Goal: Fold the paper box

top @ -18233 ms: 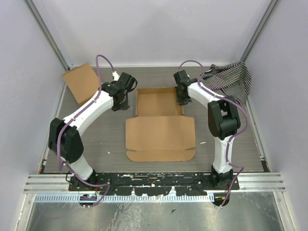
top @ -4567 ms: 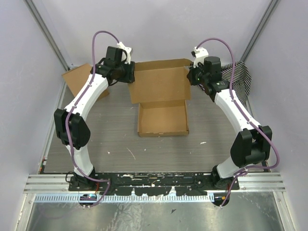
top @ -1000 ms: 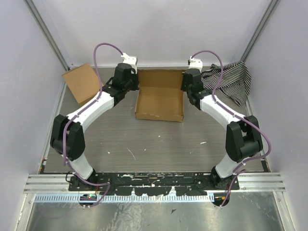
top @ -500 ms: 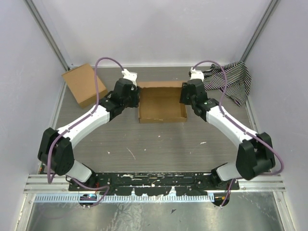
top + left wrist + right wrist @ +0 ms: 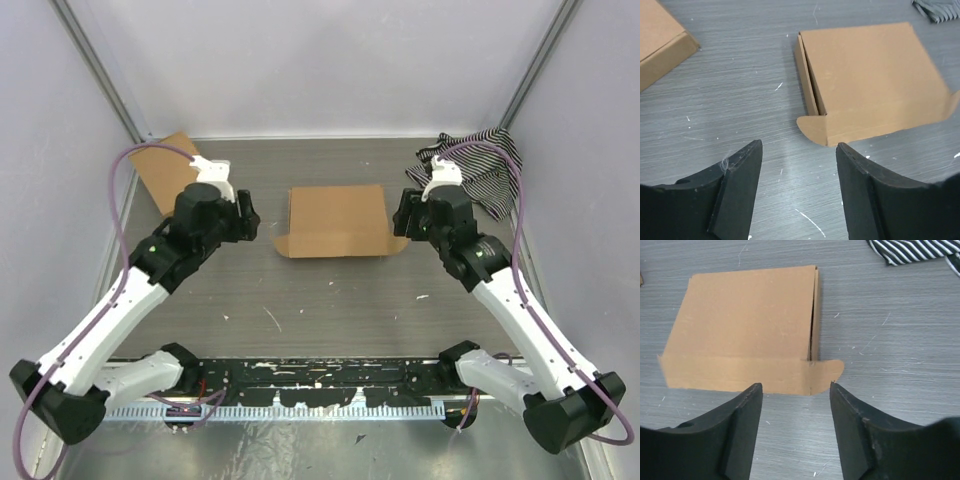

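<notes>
Both wrist views showed a dark slit along the side of the lid on the paper box [image 5: 870, 85]; the overhead view did not resolve it. The left gripper [image 5: 799, 145] was raised at the box's 9 o'clock, fingers spread and empty. The right gripper [image 5: 795, 386] was likewise raised at 3 o'clock. The box lay closed mid-table, its rounded tabs protruding and its interior hidden.

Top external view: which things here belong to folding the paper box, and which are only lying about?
Belong to the job: paper box, lid down, front tabs sticking out; left gripper, open; right gripper, open.

Lying about: smaller cardboard piece, far left; striped cloth, far right.
</notes>
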Motion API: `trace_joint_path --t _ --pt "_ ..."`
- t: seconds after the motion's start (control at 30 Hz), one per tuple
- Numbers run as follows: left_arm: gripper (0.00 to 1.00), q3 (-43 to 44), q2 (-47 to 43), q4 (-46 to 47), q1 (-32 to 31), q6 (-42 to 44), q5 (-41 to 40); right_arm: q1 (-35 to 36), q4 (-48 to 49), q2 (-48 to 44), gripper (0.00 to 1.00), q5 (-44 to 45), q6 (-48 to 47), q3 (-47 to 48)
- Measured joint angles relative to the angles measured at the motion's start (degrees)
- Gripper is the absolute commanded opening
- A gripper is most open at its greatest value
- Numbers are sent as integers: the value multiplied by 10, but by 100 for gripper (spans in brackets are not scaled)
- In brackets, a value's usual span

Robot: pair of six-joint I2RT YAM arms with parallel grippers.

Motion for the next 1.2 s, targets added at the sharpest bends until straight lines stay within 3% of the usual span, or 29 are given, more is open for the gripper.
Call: trace_joint_path --t 0.17,0.37,0.57,0.7,1.2 --pt "76 9 -14 -8 0 -10 -19 0 -26 43 70 24 -1 44" --pt "79 104 171 -42 0 -16 -11 -30 -35 211 72 -8 0 129" --pt "77 170 349 -67 3 -19 19 -130 -20 332 72 -128 22 134" --pt "76 206 422 -75 7 -19 34 -160 -6 387 71 -179 24 134" --pt "71 255 503 -80 47 -26 126 -151 34 490 66 -304 35 160"
